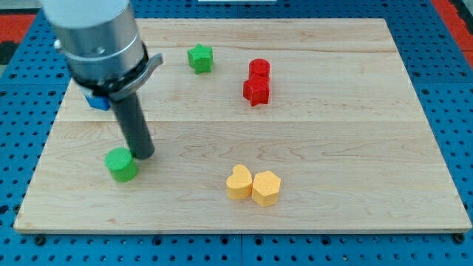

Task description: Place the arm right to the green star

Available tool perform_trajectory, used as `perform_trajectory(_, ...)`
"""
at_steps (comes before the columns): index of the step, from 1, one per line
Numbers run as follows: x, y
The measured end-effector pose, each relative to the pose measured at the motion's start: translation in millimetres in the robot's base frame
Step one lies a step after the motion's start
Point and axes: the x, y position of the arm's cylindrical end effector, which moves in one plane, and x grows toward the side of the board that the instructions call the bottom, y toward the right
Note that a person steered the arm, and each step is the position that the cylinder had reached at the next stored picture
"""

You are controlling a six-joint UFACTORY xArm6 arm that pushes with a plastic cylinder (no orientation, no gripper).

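The green star lies near the view's top, left of centre, on the wooden board. My tip is far below it toward the view's bottom left, touching or just beside the right edge of a green round block. The rod rises from there to the grey arm body at the view's top left.
Two red blocks sit together right of the green star. A yellow heart and a yellow hexagon block sit side by side at the bottom centre. A blue block is partly hidden behind the arm at the left.
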Motion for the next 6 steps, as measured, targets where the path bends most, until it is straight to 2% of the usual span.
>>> perform_trajectory(1, 22.9, -9.0)
perform_trajectory(2, 22.8, -44.9)
perform_trajectory(3, 14.4, -44.4)
perform_trajectory(5, -118.6, 38.8)
perform_trajectory(6, -166.3, 100.3)
